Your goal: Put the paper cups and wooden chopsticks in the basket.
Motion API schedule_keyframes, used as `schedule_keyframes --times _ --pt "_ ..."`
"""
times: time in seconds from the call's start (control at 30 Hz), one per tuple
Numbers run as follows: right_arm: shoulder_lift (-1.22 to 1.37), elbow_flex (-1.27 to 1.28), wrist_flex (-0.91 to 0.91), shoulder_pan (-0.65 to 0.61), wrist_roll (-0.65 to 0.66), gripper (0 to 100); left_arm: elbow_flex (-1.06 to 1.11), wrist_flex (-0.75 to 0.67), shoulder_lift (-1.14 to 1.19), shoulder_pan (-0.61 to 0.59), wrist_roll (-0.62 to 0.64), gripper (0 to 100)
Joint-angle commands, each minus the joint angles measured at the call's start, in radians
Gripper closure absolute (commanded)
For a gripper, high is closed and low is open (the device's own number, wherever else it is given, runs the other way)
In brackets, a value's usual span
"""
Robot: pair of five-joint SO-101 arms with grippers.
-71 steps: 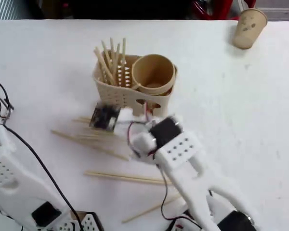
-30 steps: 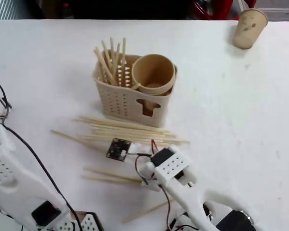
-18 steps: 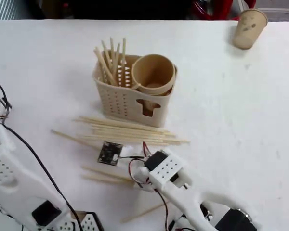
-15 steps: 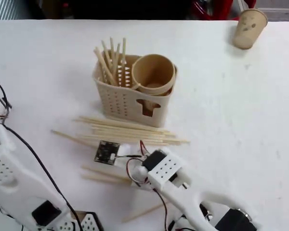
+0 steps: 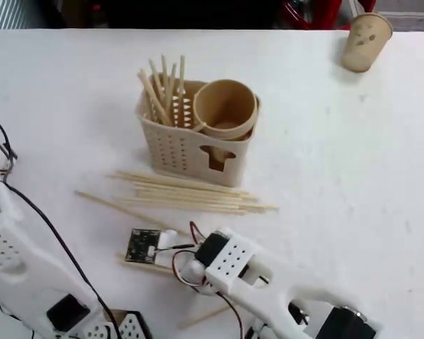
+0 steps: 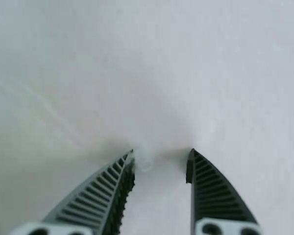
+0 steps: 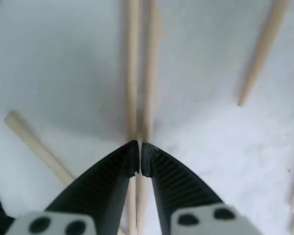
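On white tabletop, ribbed right gripper pressed together over paired wooden chopsticks, left gripper spread.

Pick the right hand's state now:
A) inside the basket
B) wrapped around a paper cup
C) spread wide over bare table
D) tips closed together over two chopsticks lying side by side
D: the right wrist view shows the right hand with its tips together, directly over two parallel chopsticks on the table.

Loose chopsticks beside basket
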Motion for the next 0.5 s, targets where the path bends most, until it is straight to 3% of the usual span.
schedule_keyframes --times 0.0,0.2,0.47 --pt "-0.025 -0.048 0.054 -0.007 -0.006 90.7 -0.034 -0.026 0.039 -0.047 -0.009 82" --pt "-0.111 -0.032 0.071 -0.007 -0.006 87.8 -0.034 -0.028 0.041 -0.047 -0.009 82" --pt "0.001 0.006 0.013 -0.005 0.023 87.8 -0.031 -0.028 0.041 -0.047 -0.009 82"
